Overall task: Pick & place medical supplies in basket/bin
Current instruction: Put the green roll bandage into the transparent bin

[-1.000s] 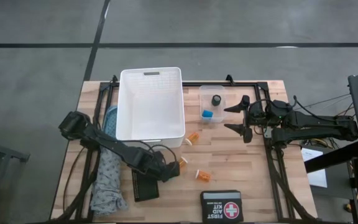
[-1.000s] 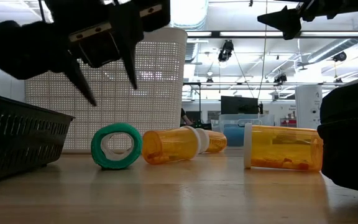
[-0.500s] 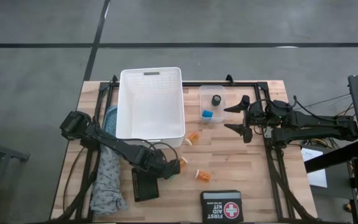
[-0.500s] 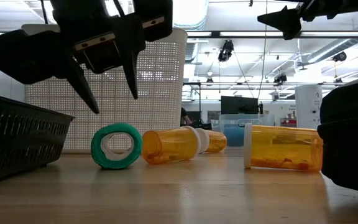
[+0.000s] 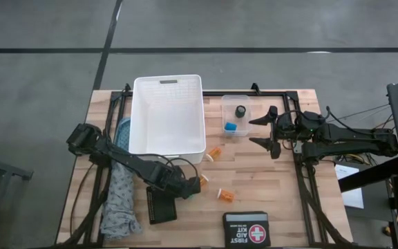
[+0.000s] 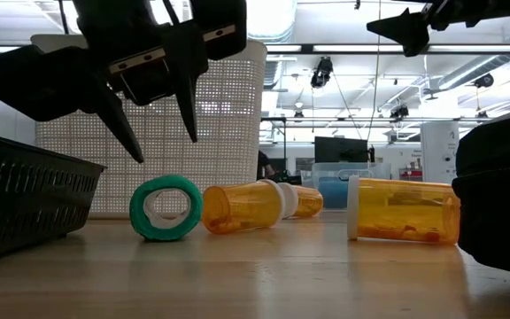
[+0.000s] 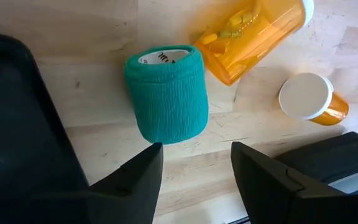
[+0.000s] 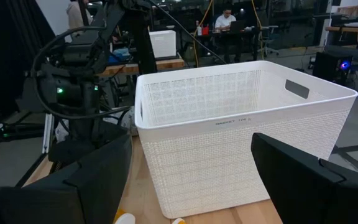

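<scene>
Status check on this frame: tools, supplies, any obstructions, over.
Left tool open, above green roll, empty. Right tool open, idle beside tub. Three bottles on table; basket looks empty. Black tray close beside roll.

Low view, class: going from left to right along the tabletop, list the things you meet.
Black basket → green roll → pill bottle lying on its side → larger pill bottle on its side → black case at the right edge.
</scene>
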Robot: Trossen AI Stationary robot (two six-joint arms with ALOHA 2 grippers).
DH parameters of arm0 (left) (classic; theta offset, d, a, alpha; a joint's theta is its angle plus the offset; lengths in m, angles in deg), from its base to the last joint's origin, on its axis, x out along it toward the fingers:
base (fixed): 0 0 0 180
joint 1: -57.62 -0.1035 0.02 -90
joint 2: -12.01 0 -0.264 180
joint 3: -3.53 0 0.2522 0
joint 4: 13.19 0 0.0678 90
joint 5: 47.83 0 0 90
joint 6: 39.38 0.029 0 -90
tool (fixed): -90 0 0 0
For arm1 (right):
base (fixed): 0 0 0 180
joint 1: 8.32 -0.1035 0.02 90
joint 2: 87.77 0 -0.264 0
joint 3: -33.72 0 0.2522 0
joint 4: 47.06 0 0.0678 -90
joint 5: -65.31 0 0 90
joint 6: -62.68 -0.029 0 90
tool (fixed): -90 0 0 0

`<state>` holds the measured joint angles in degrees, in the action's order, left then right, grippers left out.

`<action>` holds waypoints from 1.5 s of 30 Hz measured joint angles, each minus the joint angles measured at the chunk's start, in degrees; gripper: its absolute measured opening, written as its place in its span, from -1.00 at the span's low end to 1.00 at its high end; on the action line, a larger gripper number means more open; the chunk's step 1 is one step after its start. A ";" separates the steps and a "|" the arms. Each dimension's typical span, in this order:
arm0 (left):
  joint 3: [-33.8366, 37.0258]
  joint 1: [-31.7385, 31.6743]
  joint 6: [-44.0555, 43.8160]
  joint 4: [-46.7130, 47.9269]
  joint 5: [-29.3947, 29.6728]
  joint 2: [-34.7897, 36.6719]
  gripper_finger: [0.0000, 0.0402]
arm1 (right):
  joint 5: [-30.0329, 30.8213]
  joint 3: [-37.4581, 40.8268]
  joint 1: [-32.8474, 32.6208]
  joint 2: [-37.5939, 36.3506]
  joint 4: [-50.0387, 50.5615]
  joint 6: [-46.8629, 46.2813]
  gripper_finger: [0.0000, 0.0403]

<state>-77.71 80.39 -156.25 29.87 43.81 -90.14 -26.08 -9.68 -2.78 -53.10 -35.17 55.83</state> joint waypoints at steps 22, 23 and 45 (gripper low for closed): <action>0.28 -0.43 -2.07 0.63 -1.18 0.04 0.51 | -0.02 0.00 -0.02 0.01 0.00 0.00 0.62; 0.28 -0.46 -2.09 0.61 -1.01 0.04 0.50 | -0.01 0.00 0.00 0.01 0.00 0.00 0.62; 0.28 -0.61 -1.44 -2.17 -0.60 -6.77 0.42 | 0.00 0.07 0.01 0.04 0.00 0.01 0.62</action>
<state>-77.43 79.78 -157.68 27.70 43.21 -96.91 -26.08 -9.62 -2.78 -53.06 -35.17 55.84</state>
